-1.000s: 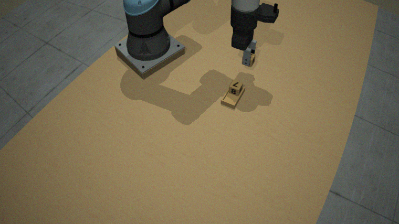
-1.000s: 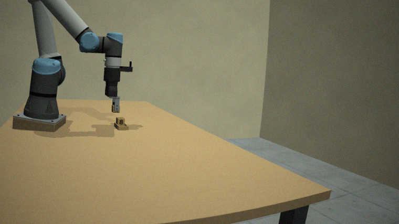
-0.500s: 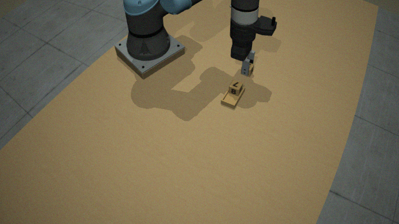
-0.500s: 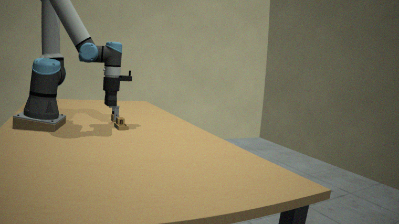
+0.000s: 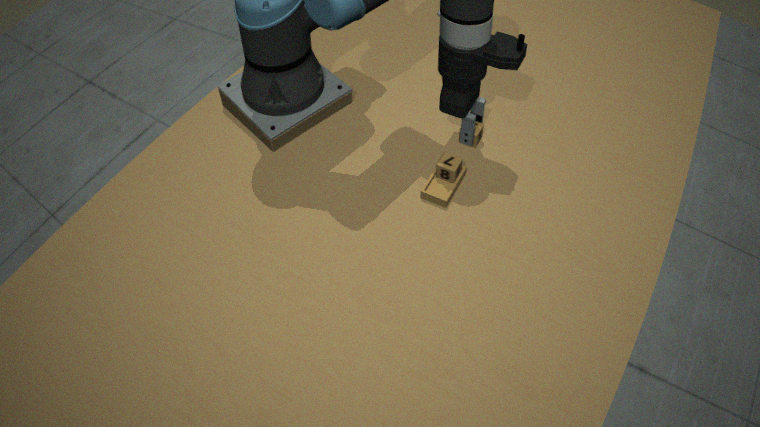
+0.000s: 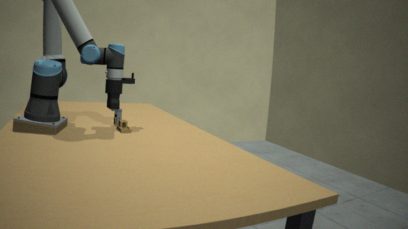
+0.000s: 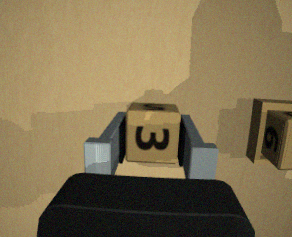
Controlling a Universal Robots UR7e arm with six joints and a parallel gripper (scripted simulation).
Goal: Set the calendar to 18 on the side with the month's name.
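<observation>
Now, jaws: the gripper (image 7: 150,159) is clamping a cube (image 7: 153,134) at mid opening, a 3 facing the wrist camera.
Tray: the tray (image 5: 436,194) is lying flat near the tabletop's middle, long axis running toward the near-left corner.
Seated cube: the 8 cube (image 5: 449,168) is filling its far end.
Key relation: the free slot is lying beyond that cube from the jaws.

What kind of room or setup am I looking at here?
Probably a bare robot test cell: one arm bolted by its base plate to a large tan table, plain walls, a grey tiled floor, and only a small calendar tray with number cubes.
</observation>
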